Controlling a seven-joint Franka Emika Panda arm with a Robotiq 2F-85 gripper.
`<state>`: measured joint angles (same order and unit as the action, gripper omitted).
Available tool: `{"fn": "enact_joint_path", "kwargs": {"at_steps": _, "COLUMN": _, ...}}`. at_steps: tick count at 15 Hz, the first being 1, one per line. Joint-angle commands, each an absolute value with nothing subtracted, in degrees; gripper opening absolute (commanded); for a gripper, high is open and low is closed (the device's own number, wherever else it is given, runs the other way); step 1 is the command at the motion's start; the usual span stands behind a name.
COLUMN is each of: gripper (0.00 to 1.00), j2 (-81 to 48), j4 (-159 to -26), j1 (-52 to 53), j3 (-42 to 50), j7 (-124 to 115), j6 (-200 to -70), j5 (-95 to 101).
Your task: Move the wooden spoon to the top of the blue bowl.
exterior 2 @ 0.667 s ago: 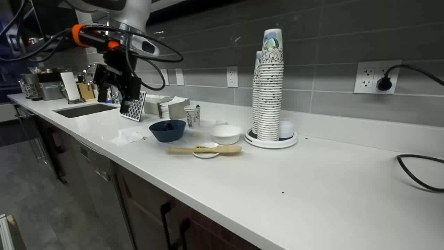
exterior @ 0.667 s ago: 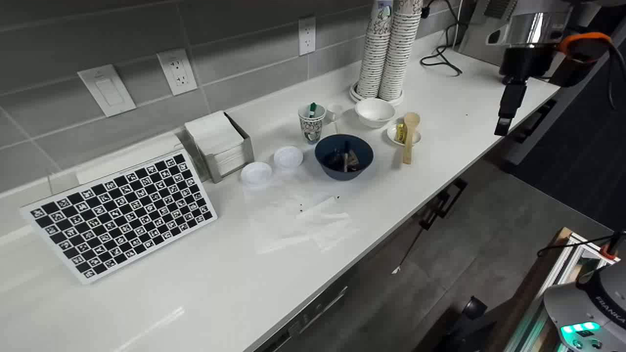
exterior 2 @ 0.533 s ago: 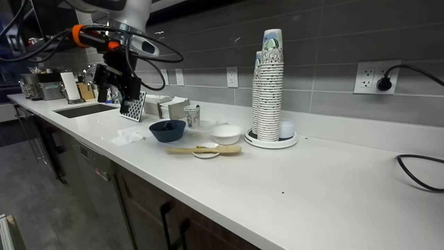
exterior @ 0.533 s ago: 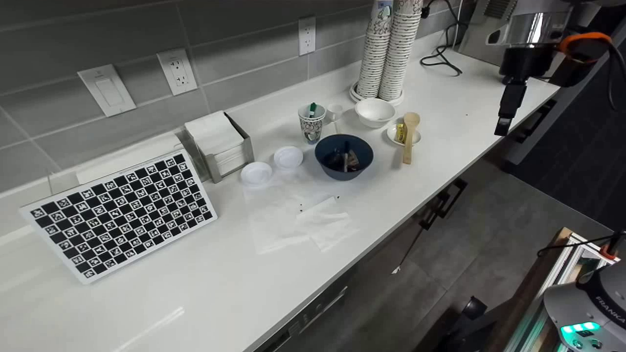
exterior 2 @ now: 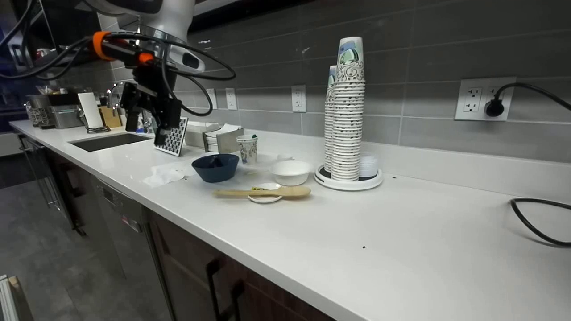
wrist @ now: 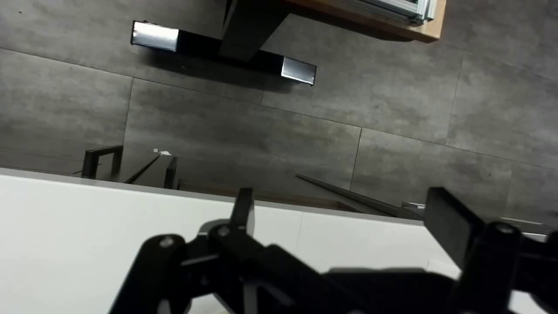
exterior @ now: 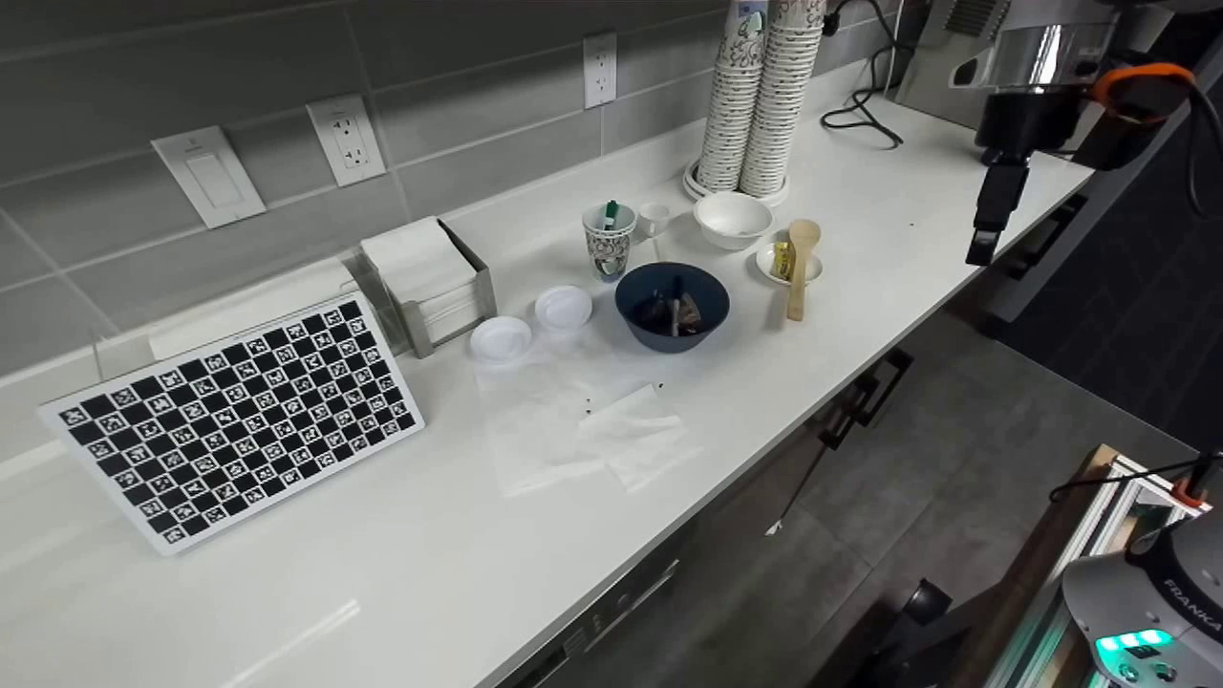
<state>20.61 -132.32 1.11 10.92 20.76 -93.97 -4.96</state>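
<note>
The wooden spoon (exterior: 804,239) is pale tan and lies across a small white dish that holds a yellow packet; it also shows in an exterior view (exterior 2: 294,191). The dark navy blue bowl (exterior: 669,338) stands upright beside it and holds some small dark and brown items; it also shows in an exterior view (exterior 2: 216,173). My gripper (exterior: 982,248) hangs above the counter's front edge, apart from spoon and bowl. Its two fingers are wide apart with nothing between them, as an exterior view (exterior 2: 146,132) and the wrist view (wrist: 340,198) show. The wrist view does not show the bowl.
A white bowl (exterior: 734,222) and tall cup stacks (exterior: 745,134) stand behind the spoon. A paper cup (exterior: 609,244) with a green marker stands behind the blue bowl. White lids, crumpled napkins (exterior: 631,435), a napkin holder and a checkered board (exterior: 239,420) lie further along the counter.
</note>
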Motion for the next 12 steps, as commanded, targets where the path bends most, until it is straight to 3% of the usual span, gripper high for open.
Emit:
{"fn": "enact_joint_path", "kwargs": {"at_steps": 1, "gripper": 1.00, "j2": 20.51, "j4": -132.25, "j1": -0.12, "j3": 9.81, "j7": 21.08, "j6": -93.86, "j5": -5.28}}
{"fn": "enact_joint_path", "kwargs": {"at_steps": 12, "gripper": 1.00, "j2": 4.07, "j4": -123.10, "j1": -4.27, "j3": 8.95, "j7": -1.68, "j6": -119.83, "j5": -10.76}}
